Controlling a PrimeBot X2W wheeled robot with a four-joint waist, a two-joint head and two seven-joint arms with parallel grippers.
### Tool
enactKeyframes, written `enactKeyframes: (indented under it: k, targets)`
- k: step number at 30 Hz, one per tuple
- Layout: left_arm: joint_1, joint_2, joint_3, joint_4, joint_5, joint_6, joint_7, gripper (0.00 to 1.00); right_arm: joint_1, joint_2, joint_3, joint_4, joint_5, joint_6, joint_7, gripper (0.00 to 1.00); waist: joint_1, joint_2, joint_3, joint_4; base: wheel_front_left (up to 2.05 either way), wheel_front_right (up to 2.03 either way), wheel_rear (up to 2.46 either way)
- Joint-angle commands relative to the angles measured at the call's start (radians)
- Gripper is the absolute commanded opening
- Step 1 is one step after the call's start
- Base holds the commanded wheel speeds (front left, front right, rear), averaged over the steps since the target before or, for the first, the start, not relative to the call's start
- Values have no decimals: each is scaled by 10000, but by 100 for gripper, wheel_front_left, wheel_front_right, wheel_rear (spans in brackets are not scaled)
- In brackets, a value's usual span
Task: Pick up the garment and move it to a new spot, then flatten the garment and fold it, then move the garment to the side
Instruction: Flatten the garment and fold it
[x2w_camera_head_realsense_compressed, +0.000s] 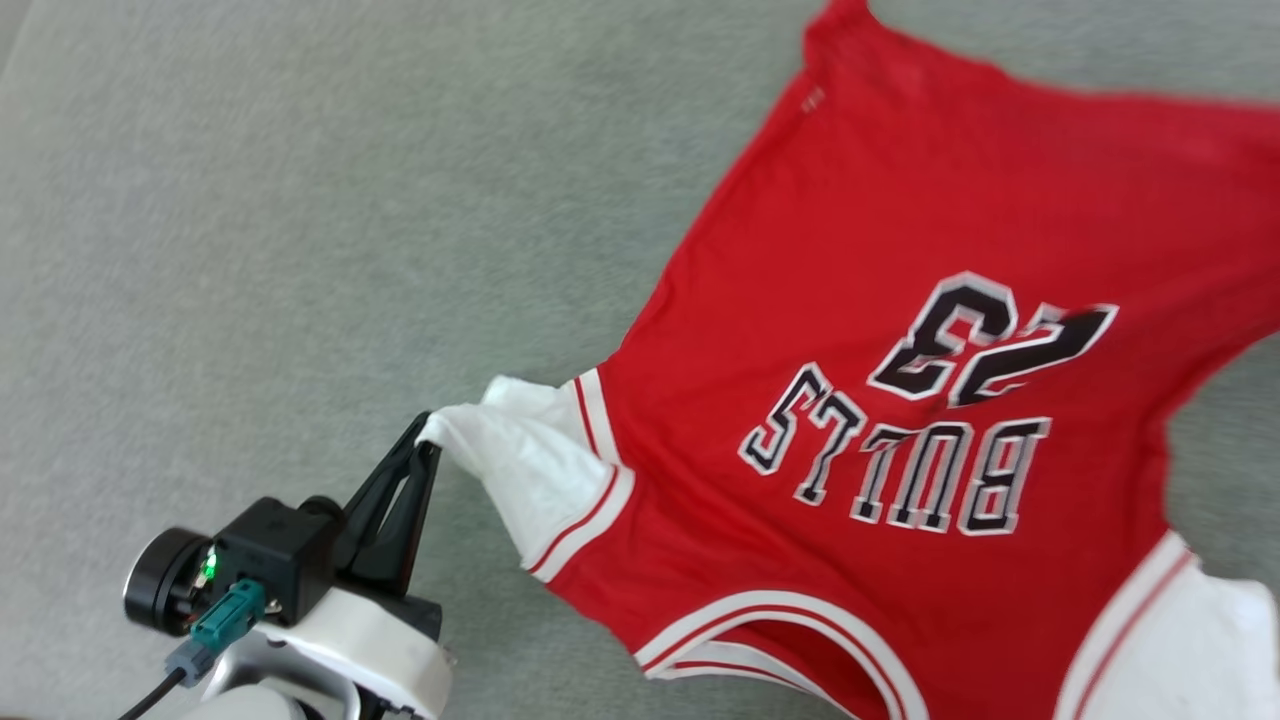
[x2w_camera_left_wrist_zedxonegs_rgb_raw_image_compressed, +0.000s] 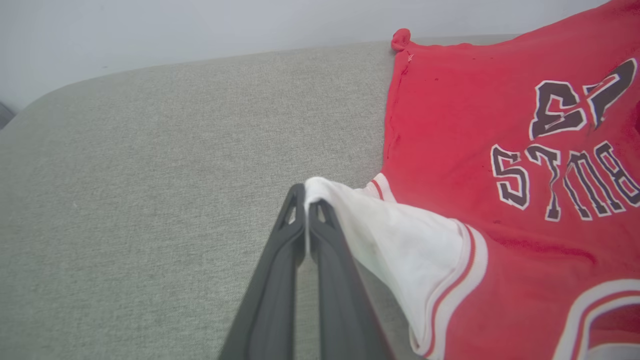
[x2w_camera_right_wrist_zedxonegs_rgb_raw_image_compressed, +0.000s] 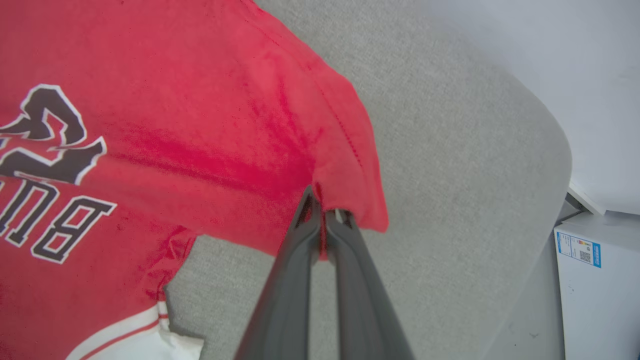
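left gripper pinching sleeve, garment — right edge cropped

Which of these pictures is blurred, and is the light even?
Head view: the garment is slightly soft toward the right, while its number and the left gripper look clear. Left wrist view: sharp, with the grey cushion bowed by the wide lens. Right wrist view: fabric slightly soft around the right gripper. Light is even, without glare, in all.
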Motion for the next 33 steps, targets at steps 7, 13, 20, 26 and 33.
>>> enactKeyframes:
  k: [7,13,20,26,33]
  targets:
    - [649,403,110,-194,-256,376,-18,0,3638,-1192,-771,-1334,793,-7,-751,0,1,0,-844,-1016,0,0,0]
    - [824,599,184,-285,-363,385,-55,0,7430,-780,-1955,-1260,1076,-7,-1497,0,1,0,-941,-1274,0,0,0]
    - [744,595,166,-264,-355,272,-39,0,10333,-34,-1934,-1173,1039,-7,-2281,0,1,0,-811,-1308,0,0,0]
    - [816,549,172,-156,-406,236,-57,0,10148,-64,-2412,-1501,897,-7,-3034,100,1,0,-900,-1368,0,0,0]
    - [795,512,144,-179,-391,202,-57,0,8945,-944,-3596,-2626,1349,-7,-3157,100,1,0,-940,-1268,0,0,0]
